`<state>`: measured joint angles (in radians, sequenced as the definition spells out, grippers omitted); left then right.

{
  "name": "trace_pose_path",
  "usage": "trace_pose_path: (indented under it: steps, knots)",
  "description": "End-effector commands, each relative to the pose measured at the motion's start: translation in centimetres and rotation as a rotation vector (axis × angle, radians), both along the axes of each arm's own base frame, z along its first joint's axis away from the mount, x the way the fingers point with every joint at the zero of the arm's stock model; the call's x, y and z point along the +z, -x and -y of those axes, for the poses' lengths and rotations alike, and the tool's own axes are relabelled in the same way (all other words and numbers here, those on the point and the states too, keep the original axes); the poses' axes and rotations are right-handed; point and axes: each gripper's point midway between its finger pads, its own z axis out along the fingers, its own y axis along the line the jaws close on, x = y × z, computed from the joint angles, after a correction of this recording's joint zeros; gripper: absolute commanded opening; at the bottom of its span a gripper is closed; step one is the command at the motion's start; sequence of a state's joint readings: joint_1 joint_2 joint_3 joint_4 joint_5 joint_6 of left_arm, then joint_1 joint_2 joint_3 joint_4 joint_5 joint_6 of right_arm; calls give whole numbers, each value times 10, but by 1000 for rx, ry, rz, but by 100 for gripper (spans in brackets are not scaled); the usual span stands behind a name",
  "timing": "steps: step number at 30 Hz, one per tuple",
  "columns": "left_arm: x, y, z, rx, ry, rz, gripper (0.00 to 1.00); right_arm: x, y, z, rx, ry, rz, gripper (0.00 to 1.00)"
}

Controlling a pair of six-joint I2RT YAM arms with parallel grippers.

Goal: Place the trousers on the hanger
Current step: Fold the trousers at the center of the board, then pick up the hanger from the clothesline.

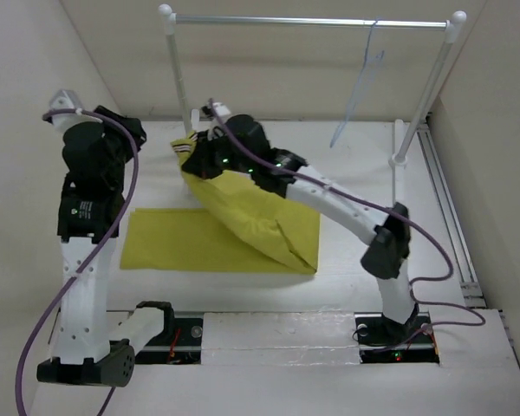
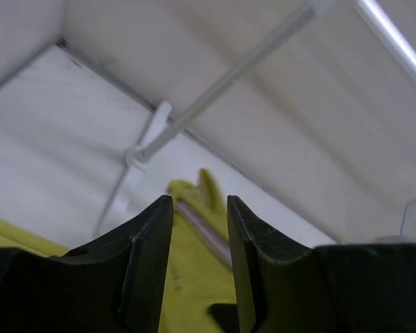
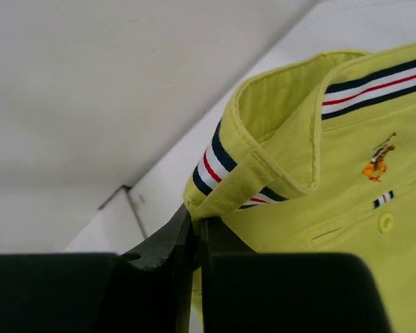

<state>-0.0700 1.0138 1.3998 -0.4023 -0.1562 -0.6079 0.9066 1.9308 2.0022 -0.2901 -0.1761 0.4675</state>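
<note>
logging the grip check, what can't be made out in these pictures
Top view: where the right gripper pinches the trousers, hidden under its own wrist.
Left wrist view: the hanger, all but its hook behind the left gripper.
Right wrist view: the trouser legs, cut off by the frame.

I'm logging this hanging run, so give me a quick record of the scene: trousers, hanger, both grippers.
trousers: waistband end lifted, rest lying on the table
hanger: hooked on the rail, right part, bare
right gripper: shut on the trousers' striped waistband
left gripper: open, holding nothing, raised at the left
step left: trousers not yet on hanger
</note>
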Motion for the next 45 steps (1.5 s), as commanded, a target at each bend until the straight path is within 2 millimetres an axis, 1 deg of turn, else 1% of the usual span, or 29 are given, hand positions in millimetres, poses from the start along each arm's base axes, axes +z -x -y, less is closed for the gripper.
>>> trace_pose_path:
  steps: [1, 3, 4, 5, 6, 7, 8, 9, 10, 11, 12, 13, 14, 15, 16, 17, 18, 19, 21, 22, 25, 26, 29, 30, 32, 34, 39, 42, 45]
  knots:
    - [50, 28, -36, 162, -66, 61, 34, 26, 59, -90, 219, -197, 36, 8]
    - [62, 39, -46, 214, -76, 83, 34, 12, 92, -122, 361, -243, -40, 51]
    - [54, 43, -57, 276, -97, 62, 46, -13, 93, -135, 402, -223, -71, 83]
    - [43, 39, -57, 275, -102, 35, 46, -13, 93, -135, 402, -223, -71, 83]
    - [35, 40, -63, 312, -110, 17, 49, -27, 96, -130, 456, -176, -77, 85]
    - [29, 41, -63, 312, -111, 1, 50, -13, 93, -118, 460, -178, -44, 86]
    - [5, 38, -64, 311, -129, -46, 50, -41, 72, -87, 413, -113, -42, 86]
    - [6, 38, -65, 318, -130, -44, 50, -41, 71, -87, 408, -112, -42, 86]
    - [-1, 39, -67, 328, -134, -56, 50, -30, 64, -72, 385, -141, -5, 85]
    - [-12, 39, -69, 335, -143, -82, 51, -1, 55, -40, 344, -170, 36, 82]
    - [-38, 36, -70, 341, -156, -139, 51, -40, 53, -21, 320, -100, -8, 79]
    - [-51, 35, -69, 332, -158, -158, 51, -46, 50, -4, 298, -77, -9, 74]
    - [-91, 31, -66, 313, -173, -243, 54, -29, 53, 19, 278, -76, 42, 59]
    - [-108, 26, -62, 287, -168, -263, 56, -65, 44, 43, 226, -5, -4, 44]
    - [-131, 22, -59, 271, -165, -312, 56, -78, 46, 59, 213, 37, -27, 26]
    - [-166, 22, -54, 248, -159, -383, 56, -88, 47, 72, 204, 65, -37, 0]
    - [-181, 15, -41, 180, -130, -401, 59, -93, 46, 93, 190, 102, -29, 0]
    - [-208, 10, -36, 159, -118, -473, 60, -119, 51, 107, 186, 154, -67, 0]
    - [-240, 3, -19, 79, -68, -536, 60, -139, 53, 135, 150, 235, -72, 0]
    - [-265, 0, -14, 55, -62, -605, 60, -163, 52, 154, 123, 277, -107, 0]
    - [-307, -5, -13, 74, -19, -714, 59, -193, 53, 177, 132, 308, -140, 4]
    - [-317, -6, -13, 79, -11, -731, 59, -212, 53, 189, 129, 331, -180, 8]
    - [-352, 1, -38, 164, 133, -800, 56, -246, 64, 201, 175, 386, -243, 5]
    - [-367, 10, -57, 216, 209, -813, 56, -255, 64, 208, 173, 409, -254, 3]
    - [-390, 28, -72, 266, 291, -846, 55, -274, 64, 221, 160, 439, -292, 0]
    - [-399, 41, -97, 353, 336, -852, 55, -296, 72, 239, 136, 468, -353, 0]
    - [-394, 48, -115, 401, 342, -825, 55, -324, 87, 271, 102, 529, -433, 0]
    - [-358, 24, -104, 282, 364, -698, 55, -319, 90, 270, 116, 523, -430, 0]
    - [-298, -9, -72, 134, 267, -567, 55, -286, 81, 265, 108, 531, -370, 0]
